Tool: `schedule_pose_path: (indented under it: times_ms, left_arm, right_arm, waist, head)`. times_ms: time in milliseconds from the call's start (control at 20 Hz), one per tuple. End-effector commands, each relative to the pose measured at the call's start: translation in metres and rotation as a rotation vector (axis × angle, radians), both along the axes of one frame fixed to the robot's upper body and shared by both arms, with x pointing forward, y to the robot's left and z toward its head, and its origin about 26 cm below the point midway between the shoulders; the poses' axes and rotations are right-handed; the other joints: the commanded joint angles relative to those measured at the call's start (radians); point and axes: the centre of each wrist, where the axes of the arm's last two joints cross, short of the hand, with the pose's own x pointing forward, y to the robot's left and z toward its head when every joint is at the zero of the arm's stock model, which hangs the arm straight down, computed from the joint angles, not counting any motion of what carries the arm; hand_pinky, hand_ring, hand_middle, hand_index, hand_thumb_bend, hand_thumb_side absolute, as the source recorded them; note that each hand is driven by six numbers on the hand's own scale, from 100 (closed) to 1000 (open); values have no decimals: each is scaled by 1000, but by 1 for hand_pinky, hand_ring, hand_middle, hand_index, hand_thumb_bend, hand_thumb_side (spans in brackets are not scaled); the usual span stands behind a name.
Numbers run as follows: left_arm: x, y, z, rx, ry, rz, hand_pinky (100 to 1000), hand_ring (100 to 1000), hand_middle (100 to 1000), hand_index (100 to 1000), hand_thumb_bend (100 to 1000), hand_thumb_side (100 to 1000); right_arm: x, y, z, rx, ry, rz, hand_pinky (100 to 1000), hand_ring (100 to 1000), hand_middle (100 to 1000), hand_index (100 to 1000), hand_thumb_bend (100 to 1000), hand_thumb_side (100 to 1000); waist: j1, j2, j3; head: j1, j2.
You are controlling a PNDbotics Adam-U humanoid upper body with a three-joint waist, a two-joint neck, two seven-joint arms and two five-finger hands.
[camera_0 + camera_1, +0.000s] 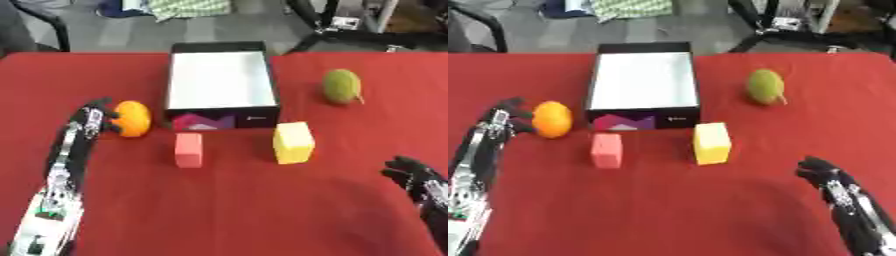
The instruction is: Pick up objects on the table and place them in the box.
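A black box point(255, 118) with a white inside stands open at the back middle of the red table, with nothing showing in it. An orange point(133, 118) sits on the cloth left of the box. My left hand point(90, 119) lies against the orange's left side, fingers spread toward it and not closed round it. In front of the box stand a pink block point(188, 150) and a yellow block point(293, 142). A green fruit point(341, 86) lies right of the box. My right hand point(826, 172) rests open at the lower right, holding nothing.
The red table point(219, 210) stretches wide in front of the blocks. Beyond its far edge are grey floor, dark chair or stand legs point(319, 22) and a checked cloth point(188, 7).
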Motion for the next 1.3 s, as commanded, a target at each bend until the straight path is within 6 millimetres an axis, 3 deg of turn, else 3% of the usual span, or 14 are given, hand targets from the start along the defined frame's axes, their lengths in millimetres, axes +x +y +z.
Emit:
schedule_pose_path:
  times_ms: [50, 200, 400, 600, 900, 1300]
  left_arm:
    - [2, 3, 10, 15, -36, 4, 799, 558, 603, 845, 100, 884]
    - [5, 12, 19, 74, -58, 9, 805, 570, 618, 857, 100, 871]
    - [12, 29, 49, 246, -116, -6, 805, 606, 663, 877, 100, 779]
    - [31, 31, 67, 429, -104, -74, 816, 721, 773, 932, 263, 701]
    - [61, 37, 71, 754, 94, -133, 811, 784, 824, 962, 452, 585]
    - [87, 73, 72, 1177, 320, -160, 799, 787, 817, 951, 466, 479]
  right_arm:
    - [1, -1, 5, -14, -15, 4, 1000, 850, 802, 864, 100, 778]
    - [1, -2, 5, -15, -12, 2, 1000, 850, 802, 864, 100, 781]
    - [1, -4, 4, -24, -6, -5, 1000, 850, 802, 864, 100, 784]
    - [0, -7, 3, -41, 4, -8, 1000, 850, 802, 864, 100, 789]
    - [1, -5, 4, -48, 5, 11, 1000, 850, 802, 863, 100, 790]
    - [3, 1, 3, -26, 6, 39, 1000, 850, 803, 863, 100, 793]
  waist:
    - [11, -22, -1]
    - [12, -23, -3]
    - [24, -28, -5]
    - [42, -34, -10]
    - [47, -37, -37]
    - [28, -34, -67]
  head:
    - [-2, 7]
    - [-5, 7]
    - [-12, 7]
    - [-19, 7]
    - [-14, 7]
    - [-2, 7]
